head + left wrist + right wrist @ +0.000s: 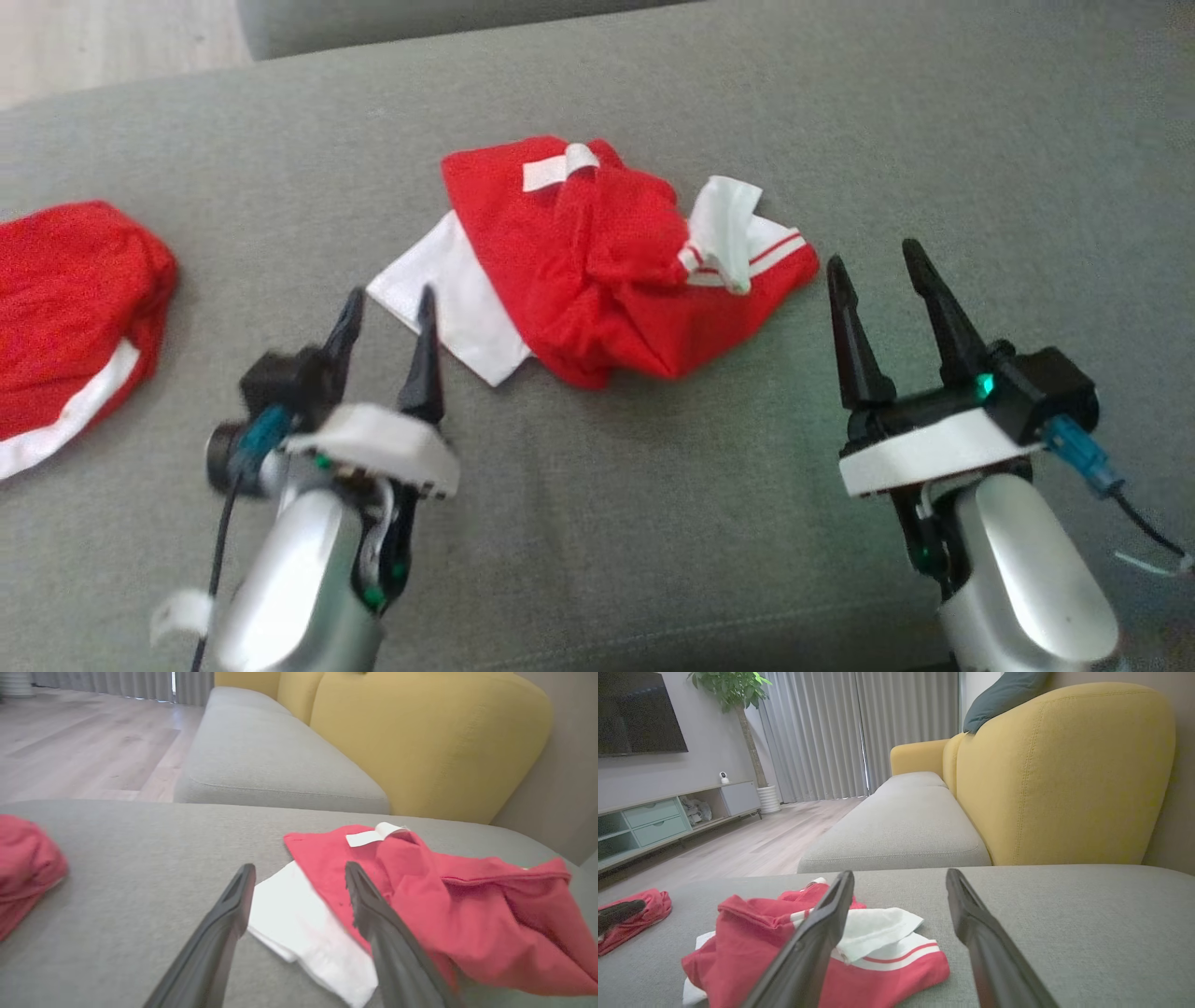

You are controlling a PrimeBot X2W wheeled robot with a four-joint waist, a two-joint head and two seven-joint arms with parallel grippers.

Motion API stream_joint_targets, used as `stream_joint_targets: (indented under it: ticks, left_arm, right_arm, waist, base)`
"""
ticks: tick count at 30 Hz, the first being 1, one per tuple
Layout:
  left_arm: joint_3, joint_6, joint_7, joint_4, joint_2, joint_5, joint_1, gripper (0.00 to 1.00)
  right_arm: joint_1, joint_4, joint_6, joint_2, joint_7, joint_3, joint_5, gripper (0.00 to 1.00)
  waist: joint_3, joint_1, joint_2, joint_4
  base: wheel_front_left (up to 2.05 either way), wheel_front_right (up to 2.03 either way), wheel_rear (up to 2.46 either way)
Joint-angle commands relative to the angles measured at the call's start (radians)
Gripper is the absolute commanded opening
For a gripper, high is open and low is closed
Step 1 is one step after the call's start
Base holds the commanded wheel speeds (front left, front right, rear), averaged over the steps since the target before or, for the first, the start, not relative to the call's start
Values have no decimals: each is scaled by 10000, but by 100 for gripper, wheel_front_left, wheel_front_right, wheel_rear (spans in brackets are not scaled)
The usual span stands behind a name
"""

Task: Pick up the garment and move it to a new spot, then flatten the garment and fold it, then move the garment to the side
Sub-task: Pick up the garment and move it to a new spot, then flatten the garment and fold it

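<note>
**Head view.** A crumpled red garment with white panels and striped trim (597,271) lies heaped on the grey fabric seat cushion (653,541), just off the view's centre toward 12 o'clock. A flat white panel juts from the heap at its 8 o'clock. A white band with red stripes is folded over at its 3 o'clock.

The left gripper (390,297), at 7 o'clock of the view, holds nothing. Its two dark fingers are spread apart, with the tips at the white panel's near edge; contact with the cloth cannot be told.

The right gripper (872,254), at 4 o'clock, is likewise spread and empty. Its tips are just beside the striped corner and apart from it.

A second red cloth with a white band (65,308) lies at 9 o'clock, well apart from the heap.

**Right wrist view.** A mustard-yellow upholstered backrest (1064,774) stands beyond the cushion toward 1 o'clock. Pale wooden floor (752,844) shows toward 10 o'clock.
</note>
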Motion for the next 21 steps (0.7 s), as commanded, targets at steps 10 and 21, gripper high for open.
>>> stream_joint_targets:
  ticks: [10,21]
  left_arm:
    - [2379,65,-61,-1906,-67,945,2081,100]
    - [2510,-116,-61,-2259,-119,1068,3183,100]
  right_arm:
    - [289,121,75,81,-107,169,-148,100]
    - [512,541,75,81,-107,134,-294,100]
  waist:
    - [-715,0,0,634]
    - [-838,0,0,842]
  base:
    - [0,0,0]
    - [0,0,0]
